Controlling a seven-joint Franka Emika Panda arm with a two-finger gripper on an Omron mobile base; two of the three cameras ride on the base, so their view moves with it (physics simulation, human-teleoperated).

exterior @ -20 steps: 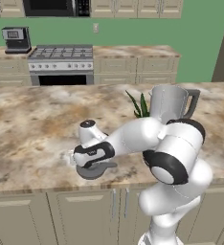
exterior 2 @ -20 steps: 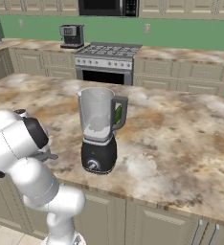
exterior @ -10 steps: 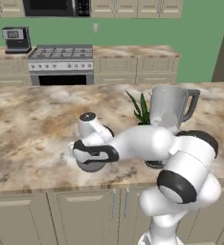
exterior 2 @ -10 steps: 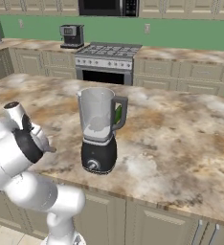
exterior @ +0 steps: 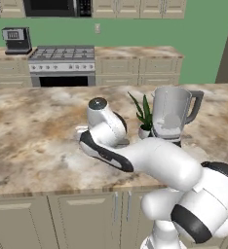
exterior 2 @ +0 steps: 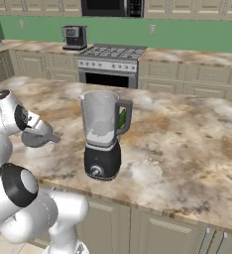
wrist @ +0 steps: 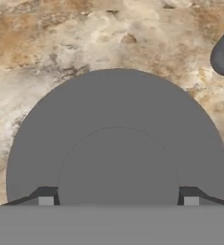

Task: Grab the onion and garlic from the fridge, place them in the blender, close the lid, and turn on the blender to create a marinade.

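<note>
Hand view shows the gripper point(wrist: 117, 201) spread wide around the lid's point(wrist: 116, 143) bump; next, carry the lid over to the blender point(exterior 2: 103, 134).

Matt dark grey lid point(wrist: 117, 143), mottled polished stone counter point(wrist: 61, 43), clear glassy blender point(exterior 2: 102, 134) jar

Kitchen, stove point(exterior: 62, 59), cabinets (marble counter point(exterior: 33, 141))

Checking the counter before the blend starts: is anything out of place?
The blender stands open-topped; its lid is off the jar, held up off the counter in the gripper. Nothing looks spilled or tipped.
</note>
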